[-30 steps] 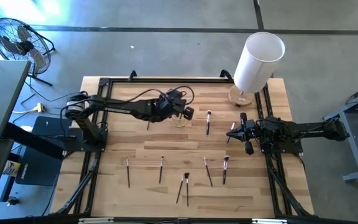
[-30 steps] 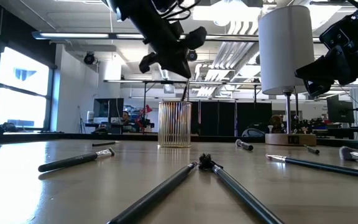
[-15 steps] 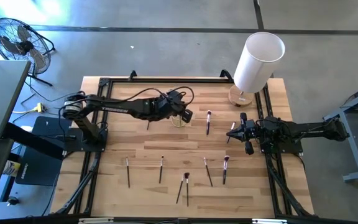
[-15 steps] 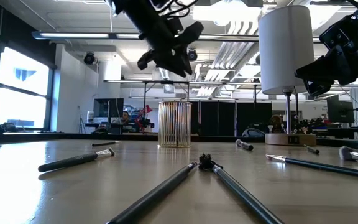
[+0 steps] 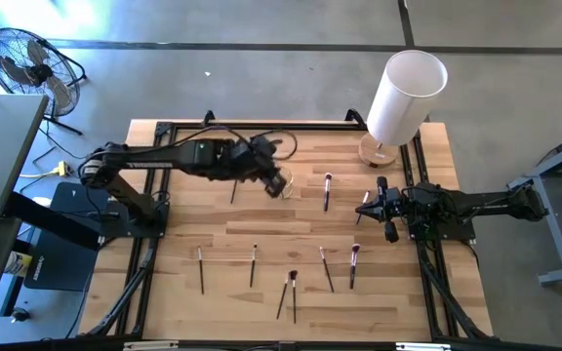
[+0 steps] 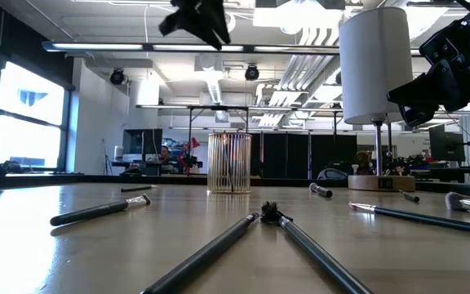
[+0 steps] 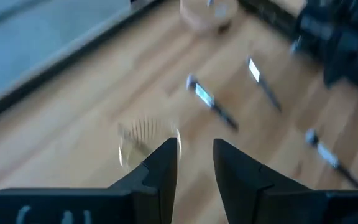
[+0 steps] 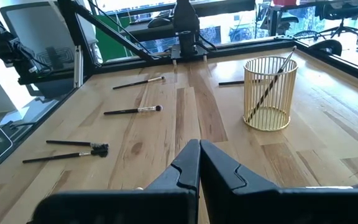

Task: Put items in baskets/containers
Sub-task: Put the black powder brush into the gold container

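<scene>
The gold wire basket (image 8: 270, 93) stands on the table's far middle, and one brush (image 8: 271, 82) leans inside it with its upper end on the rim. My left gripper (image 7: 194, 165) hangs open, high above the basket (image 6: 229, 163), touching nothing. Several more brushes lie flat on the wood: one right of the basket (image 5: 328, 191), one left of it (image 5: 233, 190), and a row near the front (image 5: 253, 264) (image 5: 353, 264). My right gripper (image 5: 388, 219) waits shut at the table's right side, above the wood.
A big white cylinder (image 5: 405, 86) on a round wooden base (image 5: 377, 150) stands at the far right corner. Black frame rails (image 5: 164, 132) run along the table's edges. Two crossed brushes (image 6: 268, 216) lie close to the low camera.
My left gripper has opened and let go of the brush, which has dropped into the basket and leans there. The gripper has then risen well above the basket and drawn back a little toward the table's left edge.
</scene>
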{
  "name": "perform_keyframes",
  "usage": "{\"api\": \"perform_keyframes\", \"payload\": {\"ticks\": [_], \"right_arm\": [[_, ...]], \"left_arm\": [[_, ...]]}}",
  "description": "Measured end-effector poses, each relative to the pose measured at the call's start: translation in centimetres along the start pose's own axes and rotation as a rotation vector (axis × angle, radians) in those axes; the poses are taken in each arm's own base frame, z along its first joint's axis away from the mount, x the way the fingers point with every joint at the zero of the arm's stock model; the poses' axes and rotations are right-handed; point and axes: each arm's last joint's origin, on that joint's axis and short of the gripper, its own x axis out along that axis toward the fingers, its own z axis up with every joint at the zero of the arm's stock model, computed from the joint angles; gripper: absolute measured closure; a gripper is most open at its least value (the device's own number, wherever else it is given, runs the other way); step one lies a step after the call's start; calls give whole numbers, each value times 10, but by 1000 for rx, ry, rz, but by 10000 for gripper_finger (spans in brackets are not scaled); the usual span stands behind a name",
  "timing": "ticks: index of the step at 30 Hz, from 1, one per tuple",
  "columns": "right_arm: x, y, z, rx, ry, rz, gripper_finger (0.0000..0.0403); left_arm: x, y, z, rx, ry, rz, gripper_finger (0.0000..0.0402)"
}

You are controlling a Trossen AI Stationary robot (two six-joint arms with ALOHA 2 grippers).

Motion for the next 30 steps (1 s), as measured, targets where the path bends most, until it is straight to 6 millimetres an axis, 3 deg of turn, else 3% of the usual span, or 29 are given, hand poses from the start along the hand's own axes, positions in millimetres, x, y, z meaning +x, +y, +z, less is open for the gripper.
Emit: {"api": "perform_keyframes", "payload": {"ticks": [3,6,9,11,17,25,30], "right_arm": [[0,0,0,-34,0,-2,398],[0,-1,0,-72,-2,-18,398],[0,-1,0,-74,-3,-26,398],[0,-1,0,-74,-3,-28,398],[0,-1,0,-74,-4,-29,398],[1,-1,4,-20,-44,-55,400],[2,3,35,30,-232,-86,402]], "left_arm": [[-7,-8,-20,-16,112,18,311],[-13,-16,-41,37,186,46,348],[-8,-22,-65,66,234,62,392],[-7,-21,-81,83,247,75,391],[0,-6,-127,135,276,19,399],[4,18,-163,293,214,-160,401],[1,41,-178,344,228,-141,401]]}}
